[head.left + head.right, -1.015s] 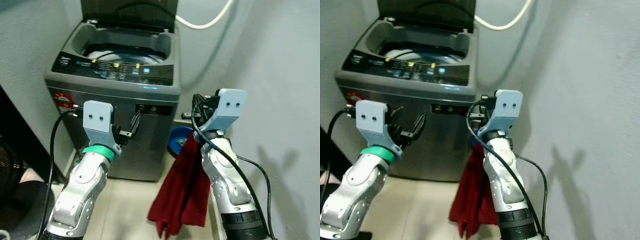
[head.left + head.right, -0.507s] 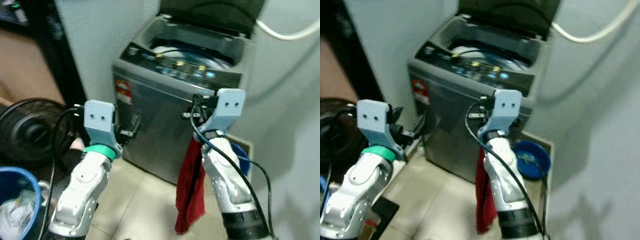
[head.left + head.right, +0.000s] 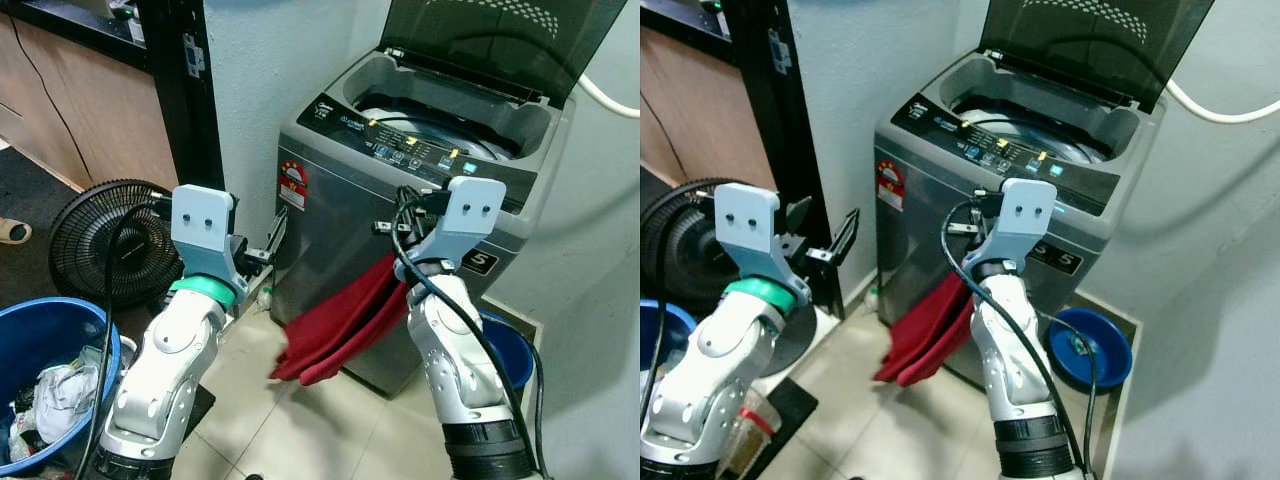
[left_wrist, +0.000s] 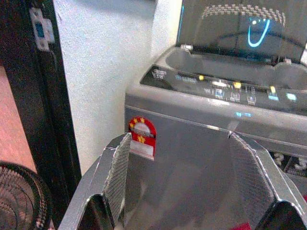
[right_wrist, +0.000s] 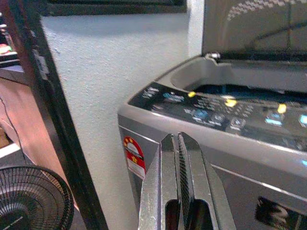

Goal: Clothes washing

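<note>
I see the washer (image 3: 400, 230) ahead with its lid (image 3: 500, 40) raised, standing against the wall beside a black door frame (image 3: 180, 110). My right gripper (image 3: 385, 228) is up in front of the washer's front panel, its fingers pressed together in the right wrist view, and the red cloth (image 3: 335, 325) hangs from it, trailing down and toward my left, its lower end above the floor tiles. My left gripper (image 3: 262, 252) is raised near the washer's front left corner, fingers (image 4: 117, 175) spread apart with nothing between them; the left wrist view looks between them at the red sticker (image 4: 142, 136) on the washer's front. A blue bowl (image 3: 1090, 348) lies on the floor at the washer's right side. On my left stand a fan (image 3: 105, 240) and a blue basket (image 3: 45, 380) with laundry in it.
</note>
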Available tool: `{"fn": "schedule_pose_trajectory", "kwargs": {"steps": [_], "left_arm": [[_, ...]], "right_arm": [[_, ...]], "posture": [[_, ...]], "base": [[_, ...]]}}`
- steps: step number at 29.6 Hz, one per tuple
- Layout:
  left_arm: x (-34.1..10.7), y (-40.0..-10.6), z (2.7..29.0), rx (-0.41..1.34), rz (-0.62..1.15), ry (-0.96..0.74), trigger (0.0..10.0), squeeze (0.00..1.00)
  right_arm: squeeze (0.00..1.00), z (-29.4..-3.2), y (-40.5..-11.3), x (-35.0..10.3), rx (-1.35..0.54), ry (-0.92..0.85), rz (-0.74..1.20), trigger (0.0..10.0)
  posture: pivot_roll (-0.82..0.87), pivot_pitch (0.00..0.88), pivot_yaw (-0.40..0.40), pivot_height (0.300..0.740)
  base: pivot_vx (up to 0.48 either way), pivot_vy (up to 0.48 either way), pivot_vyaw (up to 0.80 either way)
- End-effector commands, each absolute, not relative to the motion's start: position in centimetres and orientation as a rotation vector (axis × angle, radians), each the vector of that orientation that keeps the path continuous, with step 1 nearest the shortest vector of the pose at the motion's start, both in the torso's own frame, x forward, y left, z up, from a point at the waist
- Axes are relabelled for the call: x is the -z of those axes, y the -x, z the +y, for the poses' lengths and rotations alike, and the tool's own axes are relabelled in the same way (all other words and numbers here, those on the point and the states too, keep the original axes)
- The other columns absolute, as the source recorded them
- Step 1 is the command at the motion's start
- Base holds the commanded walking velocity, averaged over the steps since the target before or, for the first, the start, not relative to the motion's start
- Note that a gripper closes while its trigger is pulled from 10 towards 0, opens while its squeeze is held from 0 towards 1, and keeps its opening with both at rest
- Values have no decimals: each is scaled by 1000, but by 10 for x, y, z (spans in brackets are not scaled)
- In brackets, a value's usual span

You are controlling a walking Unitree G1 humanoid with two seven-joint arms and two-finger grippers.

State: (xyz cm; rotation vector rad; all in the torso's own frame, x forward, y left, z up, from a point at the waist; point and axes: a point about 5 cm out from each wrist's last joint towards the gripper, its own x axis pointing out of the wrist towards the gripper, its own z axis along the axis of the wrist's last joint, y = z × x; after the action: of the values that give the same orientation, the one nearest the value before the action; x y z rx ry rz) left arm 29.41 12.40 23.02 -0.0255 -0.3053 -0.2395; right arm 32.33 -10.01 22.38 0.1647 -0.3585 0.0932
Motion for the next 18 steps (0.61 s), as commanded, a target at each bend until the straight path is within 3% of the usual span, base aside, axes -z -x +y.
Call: {"fn": "schedule_pose_trajectory", "kwargs": {"steps": [1, 9, 18], "left_arm": [[-237, -294, 121, 246, -340, 19, 10000, 0], [-259, -292, 116, 274, -420, 9, 10000, 0], [-296, -283, 102, 373, -557, -24, 10000, 0]], "right_arm": [[0, -100, -321, -231, -94, -151, -405, 10000], [0, -101, -319, -241, -76, -131, -468, 10000], [0, -103, -311, -281, -21, -41, -702, 10000]], "posture": [[138, 28, -29, 740], [141, 24, -30, 740], [143, 21, -30, 740]], "base": [[469, 0, 0], [472, 0, 0], [472, 0, 0]]}}
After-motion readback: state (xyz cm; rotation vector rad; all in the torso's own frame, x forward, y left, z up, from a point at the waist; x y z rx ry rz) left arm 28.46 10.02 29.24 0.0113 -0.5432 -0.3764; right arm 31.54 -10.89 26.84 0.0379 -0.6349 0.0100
